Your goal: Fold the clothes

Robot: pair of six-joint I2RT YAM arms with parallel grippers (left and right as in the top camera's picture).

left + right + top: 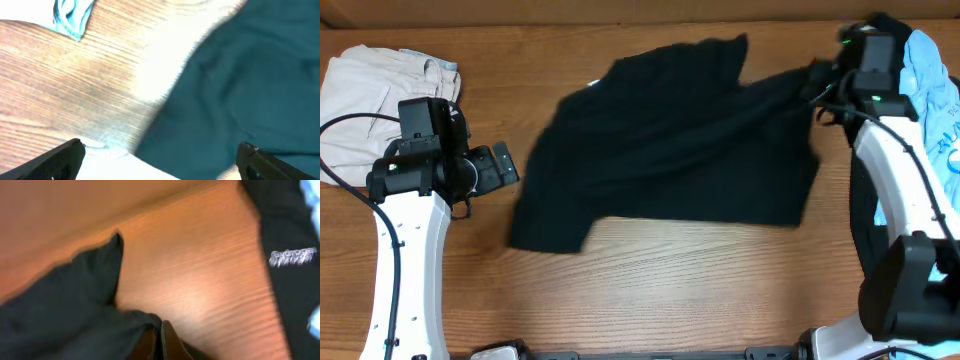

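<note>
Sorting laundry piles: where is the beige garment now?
Overhead view: the beige garment lies at the table's far-left corner, beside the left arm, apart from the central black T-shirt.

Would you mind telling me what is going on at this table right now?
The right gripper is shut on an edge of the black T-shirt, which lies rumpled and unfolded across the table. The left gripper hangs open beside the shirt's other end, holding nothing. A beige garment and a light-blue T-shirt lie at the far corners.
</note>
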